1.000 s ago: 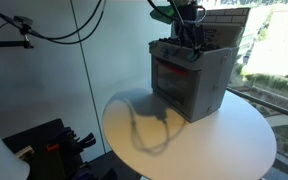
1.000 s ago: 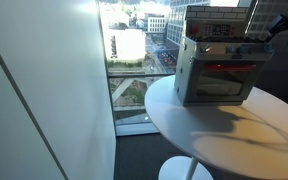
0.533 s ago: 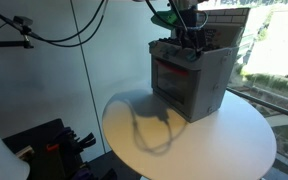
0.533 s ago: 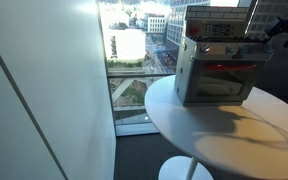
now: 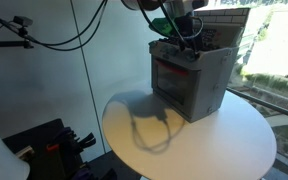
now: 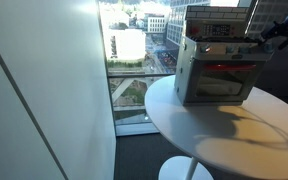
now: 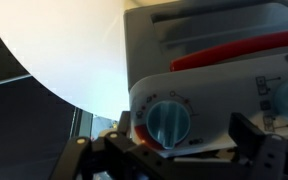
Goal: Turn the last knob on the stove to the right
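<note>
The small grey boxy toy stove (image 5: pixel 191 82) sits on a round white table (image 5: pixel 164 145), so its control row faces outward within reach. Above the stove's front top edge the arm bends down, aiming the black gripper (image 7: pixel 179 150) at a blue round knob (image 7: pixel 169 122). The jaws are spread wide to either side of the knob, apparently ready to close and twist.

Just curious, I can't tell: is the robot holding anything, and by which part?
Nothing. In the wrist view the end effector is open, its fingers either side of the blue knob, not touching it.
</note>
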You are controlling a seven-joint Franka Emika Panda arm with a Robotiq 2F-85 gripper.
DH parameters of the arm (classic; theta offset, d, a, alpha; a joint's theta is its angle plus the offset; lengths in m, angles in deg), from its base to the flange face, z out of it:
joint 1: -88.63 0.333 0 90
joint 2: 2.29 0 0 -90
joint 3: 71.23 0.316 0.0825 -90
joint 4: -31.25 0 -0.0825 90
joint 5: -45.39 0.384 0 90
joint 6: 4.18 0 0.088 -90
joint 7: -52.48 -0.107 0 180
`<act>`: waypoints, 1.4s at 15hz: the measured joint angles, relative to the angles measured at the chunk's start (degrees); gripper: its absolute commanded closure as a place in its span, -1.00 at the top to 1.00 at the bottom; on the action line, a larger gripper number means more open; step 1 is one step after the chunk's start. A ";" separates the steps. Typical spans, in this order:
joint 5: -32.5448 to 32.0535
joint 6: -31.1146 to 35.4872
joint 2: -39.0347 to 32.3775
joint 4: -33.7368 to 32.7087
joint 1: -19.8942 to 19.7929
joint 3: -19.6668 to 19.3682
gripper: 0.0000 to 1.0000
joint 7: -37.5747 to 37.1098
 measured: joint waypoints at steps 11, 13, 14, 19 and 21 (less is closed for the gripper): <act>0.24 3.98 0.00 1.38 0.25 0.43 0.71 0.14; 0.24 4.09 0.00 1.38 0.25 0.44 0.70 0.14; 0.24 4.13 0.01 1.38 0.25 0.45 0.75 0.14; 0.24 4.27 0.05 1.39 0.25 0.47 0.64 0.14; 0.24 4.29 0.07 1.39 0.25 0.47 0.53 0.14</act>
